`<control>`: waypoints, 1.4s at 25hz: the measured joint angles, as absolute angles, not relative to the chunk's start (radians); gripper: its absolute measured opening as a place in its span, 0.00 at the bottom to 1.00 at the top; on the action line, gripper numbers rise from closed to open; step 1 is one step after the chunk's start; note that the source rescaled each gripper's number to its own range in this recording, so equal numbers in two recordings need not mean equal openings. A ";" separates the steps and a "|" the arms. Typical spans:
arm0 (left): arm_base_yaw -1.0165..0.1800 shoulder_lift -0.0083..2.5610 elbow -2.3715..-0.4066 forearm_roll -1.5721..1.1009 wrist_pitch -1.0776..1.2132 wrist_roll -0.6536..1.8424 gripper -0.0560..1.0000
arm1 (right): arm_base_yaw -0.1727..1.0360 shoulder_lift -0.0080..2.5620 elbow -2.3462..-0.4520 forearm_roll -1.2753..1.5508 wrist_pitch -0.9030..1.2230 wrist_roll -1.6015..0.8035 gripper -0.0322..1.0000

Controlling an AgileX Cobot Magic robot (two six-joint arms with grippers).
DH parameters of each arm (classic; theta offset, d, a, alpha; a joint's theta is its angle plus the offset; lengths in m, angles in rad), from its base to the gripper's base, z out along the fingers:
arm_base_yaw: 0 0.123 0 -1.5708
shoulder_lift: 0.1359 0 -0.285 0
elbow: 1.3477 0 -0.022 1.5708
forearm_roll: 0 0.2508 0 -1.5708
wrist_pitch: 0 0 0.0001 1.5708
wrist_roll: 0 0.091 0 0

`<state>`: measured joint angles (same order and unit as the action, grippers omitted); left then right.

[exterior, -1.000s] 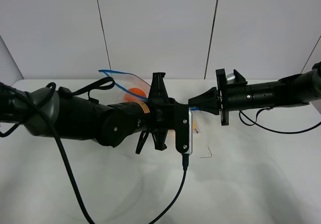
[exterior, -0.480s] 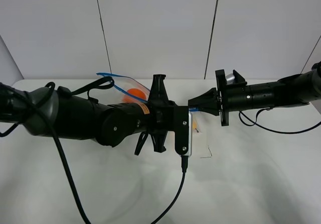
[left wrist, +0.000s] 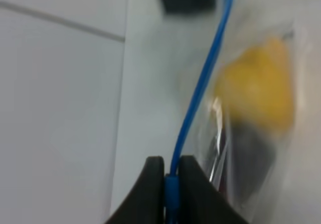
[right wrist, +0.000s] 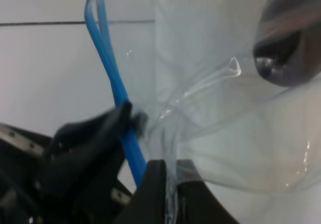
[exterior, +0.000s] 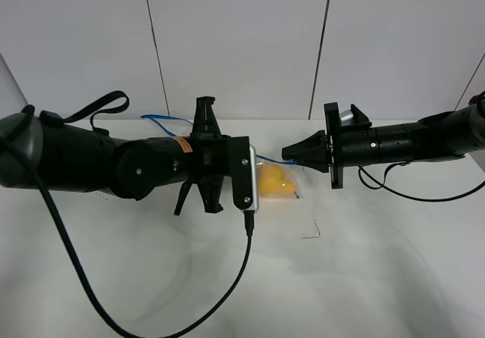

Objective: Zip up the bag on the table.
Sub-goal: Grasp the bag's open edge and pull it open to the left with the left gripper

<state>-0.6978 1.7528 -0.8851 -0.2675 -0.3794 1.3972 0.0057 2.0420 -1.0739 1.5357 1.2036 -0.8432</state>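
The clear bag point(exterior: 276, 183) hangs between my two grippers above the white table point(exterior: 379, 270), with a yellow toy point(exterior: 274, 180) showing inside. Its blue zip strip point(exterior: 274, 160) runs from the right gripper leftward past the left one. My left gripper point(exterior: 200, 126) is shut on the blue strip point(left wrist: 200, 88), as the left wrist view point(left wrist: 170, 171) shows. My right gripper point(exterior: 292, 154) is shut on the bag's clear corner beside the strip point(right wrist: 108, 58), seen in the right wrist view point(right wrist: 169, 176). Orange and purple toys are hidden in the exterior view.
A black cable point(exterior: 244, 266) hangs from the left wrist camera point(exterior: 248, 177) down across the table front. A white patch point(exterior: 307, 218) lies on the table under the bag. A grey panelled wall point(exterior: 242, 42) stands behind.
My left gripper has slid left along the blue strip, away from the right gripper. The yellow toy is now uncovered and the orange one no longer shows. The right arm has not moved.
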 joint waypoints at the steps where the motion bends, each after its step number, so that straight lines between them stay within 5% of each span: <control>1: -0.681 1.746 -0.884 -0.268 -0.371 1.397 0.05 | 0.006 2.042 -1.074 1.537 1.204 -0.842 0.04; 21: -0.355 1.721 -0.878 -0.264 -0.337 1.418 0.05 | 0.006 2.042 -1.074 1.551 1.202 -0.837 0.04; 35: -0.291 1.717 -0.878 -0.265 -0.338 1.424 0.05 | 0.006 2.042 -1.074 1.539 1.202 -0.837 0.04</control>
